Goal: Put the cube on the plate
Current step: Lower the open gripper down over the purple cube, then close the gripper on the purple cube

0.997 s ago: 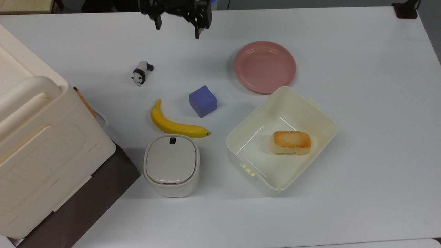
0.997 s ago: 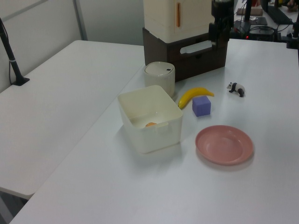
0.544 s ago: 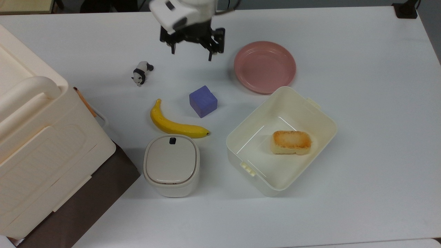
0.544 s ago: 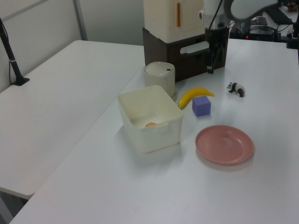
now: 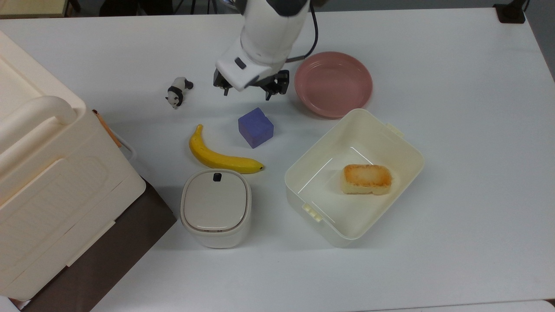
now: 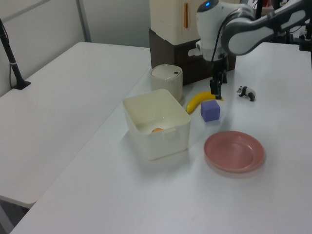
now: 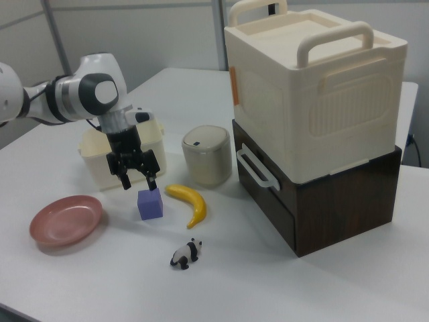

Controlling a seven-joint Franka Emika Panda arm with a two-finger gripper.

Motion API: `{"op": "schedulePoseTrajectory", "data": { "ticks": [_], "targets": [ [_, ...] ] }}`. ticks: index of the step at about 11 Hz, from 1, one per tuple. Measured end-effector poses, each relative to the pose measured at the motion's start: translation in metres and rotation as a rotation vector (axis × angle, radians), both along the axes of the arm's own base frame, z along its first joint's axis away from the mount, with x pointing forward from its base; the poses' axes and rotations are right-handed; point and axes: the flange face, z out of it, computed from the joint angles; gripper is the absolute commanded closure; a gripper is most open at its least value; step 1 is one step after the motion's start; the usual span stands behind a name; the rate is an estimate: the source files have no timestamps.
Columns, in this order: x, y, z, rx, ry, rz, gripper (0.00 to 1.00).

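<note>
A: 1 arm over the white table [image 5: 455, 130], and its gripper [image 7: 139, 181] hangs with both fingers spread wide, holding nothing, just above the cube [image 7: 150, 204] in the right view.

B: And from the top view the gripper [image 5: 247, 92] sits at 12 o'clock of the cube [image 5: 256, 127], apart from it. The cube rests flat on the table.

A: The plate [image 5: 333, 83] lies at about 2 o'clock of the cube in the top view, bare inside, its near rim just beside the cream tub [image 5: 354, 175].

B: 1 toasted bread block [image 5: 367, 178] lies inside that tub. The banana [image 5: 219, 156] curves at 8 o'clock of the cube, close by.

A: The panda figure [image 5: 178, 91] stands at 10 o'clock, the lidded bin [image 5: 215, 207] at 7 o'clock past the banana.

B: In the left view the gripper [image 6: 218, 91] points down just behind the cube [image 6: 210, 110], with the plate [image 6: 234, 151] nearer the camera.
</note>
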Motion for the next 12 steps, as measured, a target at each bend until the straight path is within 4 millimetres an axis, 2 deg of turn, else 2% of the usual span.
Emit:
{"op": "schedulePoseTrajectory", "data": {
  "ticks": [4,8,9,10,12],
  "targets": [
    [0.008,0.013,-0.042,-0.077,0.041,0.118,0.00],
    [0.013,0.013,-0.061,-0.100,0.090,0.231,0.00],
    [0.013,0.013,-0.066,-0.096,0.110,0.267,0.05],
    [0.013,0.013,-0.071,-0.094,0.124,0.284,0.14],
    [0.013,0.013,-0.079,-0.095,0.137,0.290,0.40]
  ]
}}
